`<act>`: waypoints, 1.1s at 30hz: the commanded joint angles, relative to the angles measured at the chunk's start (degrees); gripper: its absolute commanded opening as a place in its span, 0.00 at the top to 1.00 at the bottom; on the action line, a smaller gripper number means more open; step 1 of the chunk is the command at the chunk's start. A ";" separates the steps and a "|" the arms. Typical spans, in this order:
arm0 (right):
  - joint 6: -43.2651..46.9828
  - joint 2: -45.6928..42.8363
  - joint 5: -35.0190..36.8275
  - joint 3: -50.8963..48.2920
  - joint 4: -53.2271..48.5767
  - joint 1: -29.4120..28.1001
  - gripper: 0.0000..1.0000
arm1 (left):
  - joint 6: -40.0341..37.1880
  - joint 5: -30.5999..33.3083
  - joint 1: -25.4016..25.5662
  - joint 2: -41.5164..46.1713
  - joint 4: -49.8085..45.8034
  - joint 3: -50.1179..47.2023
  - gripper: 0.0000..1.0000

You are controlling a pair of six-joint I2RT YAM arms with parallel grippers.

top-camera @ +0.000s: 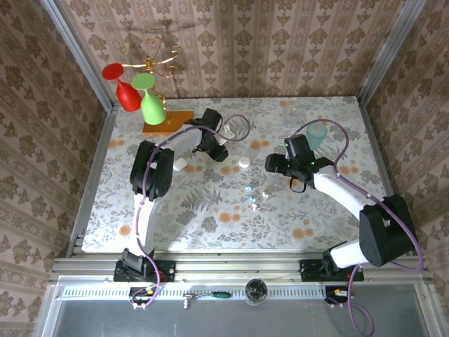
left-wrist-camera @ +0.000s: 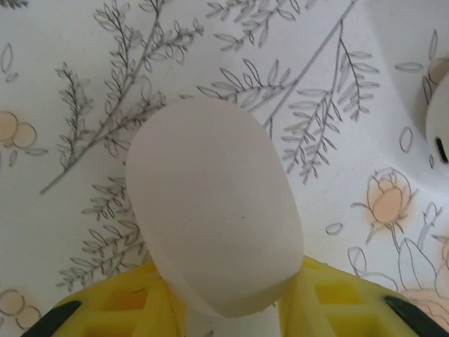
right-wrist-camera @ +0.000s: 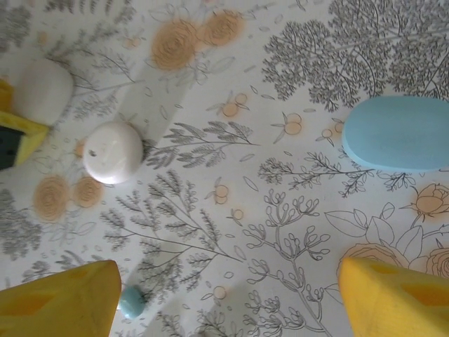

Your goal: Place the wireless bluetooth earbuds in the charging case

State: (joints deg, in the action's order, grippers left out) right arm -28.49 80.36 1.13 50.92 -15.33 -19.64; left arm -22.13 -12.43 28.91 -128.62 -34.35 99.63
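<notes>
**A:** Any progress?
**B:** Nope. Light-blue charging case (right-wrist-camera: 396, 133) sits shut on the table (top-camera: 175, 210), earbuds (top-camera: 250, 188) loose mid-table. Left gripper (left-wrist-camera: 228, 309) clamps a white object (left-wrist-camera: 210, 203), right gripper (right-wrist-camera: 228, 295) gapes empty.

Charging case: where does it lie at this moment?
In the right wrist view, the charging case lies on the table toward the right edge, ahead of the right gripper, well apart from the round white object on the left.
</notes>
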 commanded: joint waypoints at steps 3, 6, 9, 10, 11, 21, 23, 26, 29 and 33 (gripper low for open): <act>-0.47 -5.52 -6.81 0.23 -1.18 0.32 0.18 | -3.34 -5.22 0.45 11.65 7.13 -10.64 0.67; -1.27 -6.11 -14.15 0.99 -0.68 0.39 0.18 | -9.34 -10.91 0.70 18.51 12.47 -18.60 0.66; -3.07 -5.34 -22.11 1.81 0.46 0.36 0.18 | -14.11 -14.81 1.06 24.16 16.62 -25.04 0.66; -3.88 -4.93 -24.55 1.94 1.01 0.37 0.18 | -15.49 -16.16 1.27 25.33 17.39 -26.44 0.66; -4.59 -4.04 -27.29 2.30 1.65 0.39 0.18 | -17.37 -17.75 1.56 26.74 17.86 -27.76 0.66; -9.81 4.31 -44.11 4.13 9.25 -0.87 0.22 | -25.22 -26.64 5.78 32.91 20.68 -33.21 0.66; -10.74 5.15 -44.84 4.14 10.29 -0.91 0.22 | -25.74 -27.77 5.98 33.46 20.81 -33.70 0.66; -11.21 5.93 -44.88 4.31 10.84 -0.84 0.25 | -26.37 -29.09 6.16 34.11 20.64 -34.27 0.66; -12.23 6.63 -45.72 4.44 12.19 -0.84 0.33 | -27.08 -29.78 6.15 34.71 20.25 -34.74 0.66; -13.15 7.37 -46.76 4.39 13.53 -0.84 0.46 | -27.34 -30.71 6.24 34.90 19.69 -34.74 0.66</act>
State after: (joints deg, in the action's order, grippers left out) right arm -40.47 86.76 -42.57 53.60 -4.05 -20.29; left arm -47.44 -39.86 34.85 -95.55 -14.48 65.52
